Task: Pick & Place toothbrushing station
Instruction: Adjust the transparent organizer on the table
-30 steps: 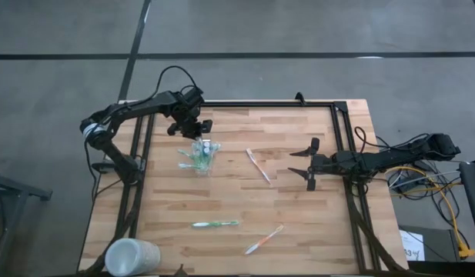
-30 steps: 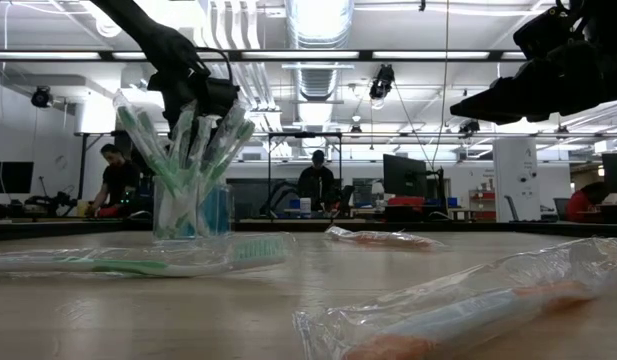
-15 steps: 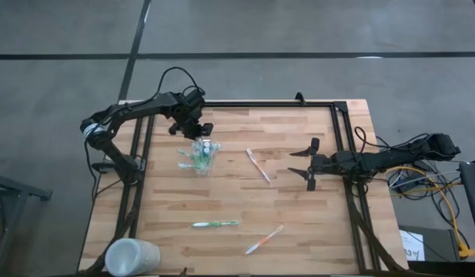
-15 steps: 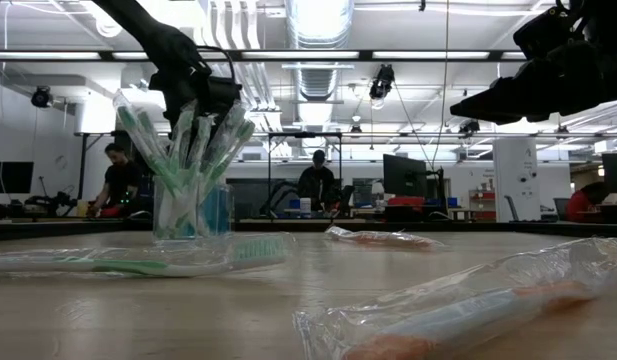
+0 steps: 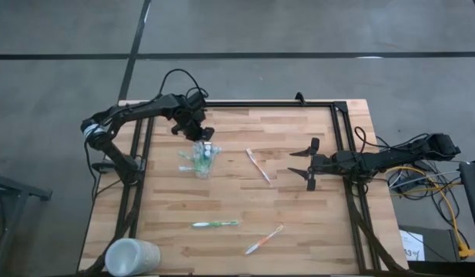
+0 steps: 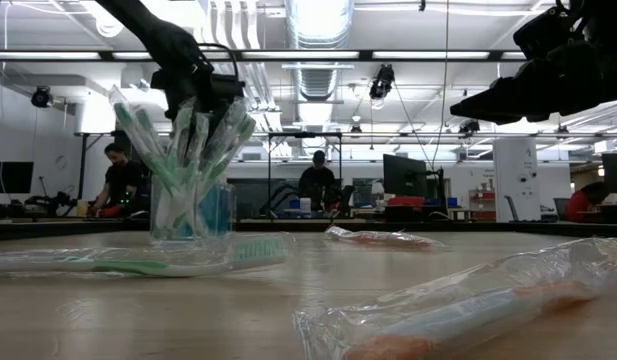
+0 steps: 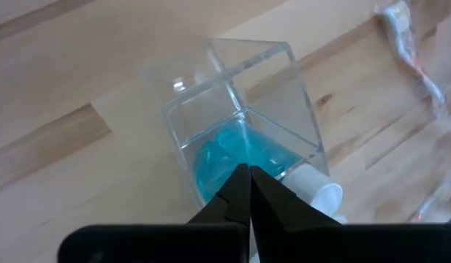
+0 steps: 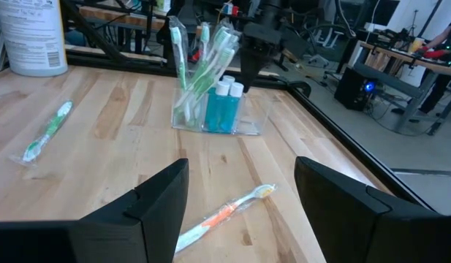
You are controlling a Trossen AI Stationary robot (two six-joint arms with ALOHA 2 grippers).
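The left gripper [image 5: 202, 135] hangs right over the toothbrushing station [image 5: 199, 158], which stands on the worktop [image 5: 245, 192] near its far left corner. Its fingers are pressed fully together, tips pointing down into the open top. From the left wrist view I cannot make out that they pinch a wall or anything else; they look shut on nothing.

If the aim is to lift the station, I would say the fingers need to part and straddle one thin wall before closing, then rise straight up so the brushes do not spill. The plastic looks slick and light, so a tilted pull could tip it.

The station itself is a clear, nearly colourless, square-walled holder. Green toothbrushes [image 6: 153, 150] in wrappers fan out of one side, and blue tubes [image 8: 222, 108] with white caps stand in it beside them.

The right gripper [image 5: 308, 163] waits near the right edge, fingers spread wide and empty. Three wrapped brushes lie loose: an orange toothbrush [image 5: 258, 165] mid-worktop, a green toothbrush [image 5: 215, 224] and another orange one [image 5: 264, 239] toward the near edge.
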